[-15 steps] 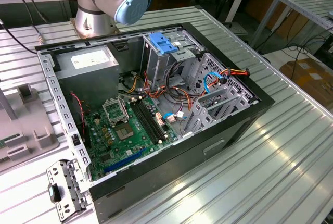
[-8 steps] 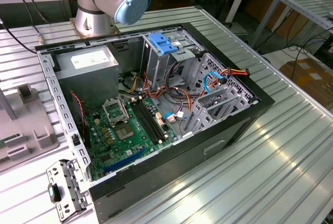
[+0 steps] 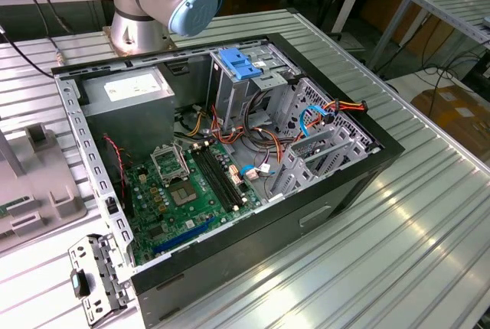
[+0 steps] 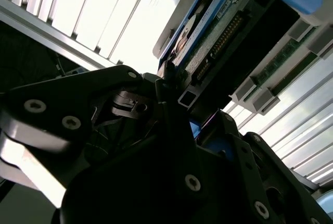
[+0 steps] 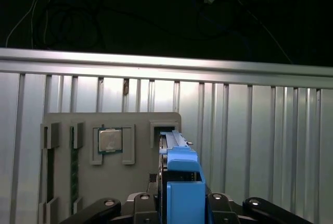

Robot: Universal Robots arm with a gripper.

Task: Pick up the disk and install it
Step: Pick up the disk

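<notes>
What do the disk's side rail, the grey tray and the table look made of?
The disk: side rail of matte blue plastic, evenly coloured, moulded edges. The grey tray: dull, moulded recesses, probably plastic. The table: ribbed bright metal with sheen, likely aluminium.

No print reads clearly (power-supply sticker [image 3: 132, 88] included).

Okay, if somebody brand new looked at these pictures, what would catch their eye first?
First, the opened computer case in the middle of the exterior view, its green motherboard bared and a bright blue latch atop the drive cage. In the first wrist view, the disk stands on edge with blue rails, right at the claw, next to a processor chip set in a grey holder.
</notes>
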